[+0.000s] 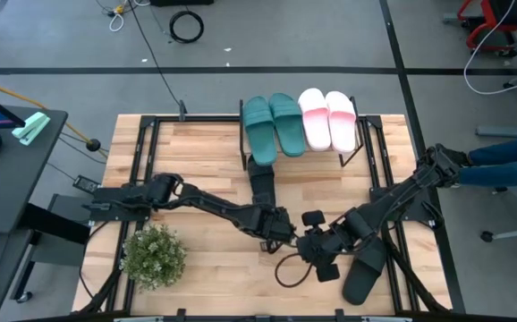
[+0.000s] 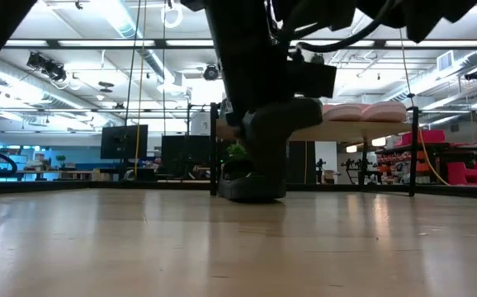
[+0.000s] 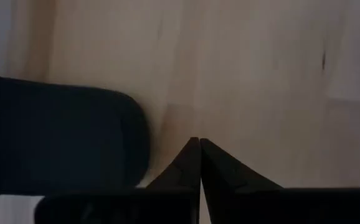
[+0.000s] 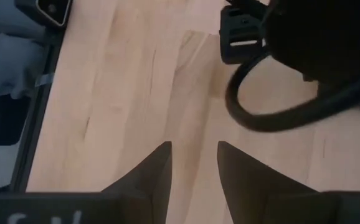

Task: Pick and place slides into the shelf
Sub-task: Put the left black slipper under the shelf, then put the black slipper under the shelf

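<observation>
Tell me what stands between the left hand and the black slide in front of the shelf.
Nothing visible. The shut left hand hovers close by the black slide; the right hand waits alongside, open.

Four slides [image 1: 299, 122] sit on the shelf [image 1: 352, 159], two on the table [image 1: 205, 143]

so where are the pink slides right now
In the high view, the pink slides sit side by side on the right half of the shelf, at the table's far edge, right beside the teal pair.
</observation>
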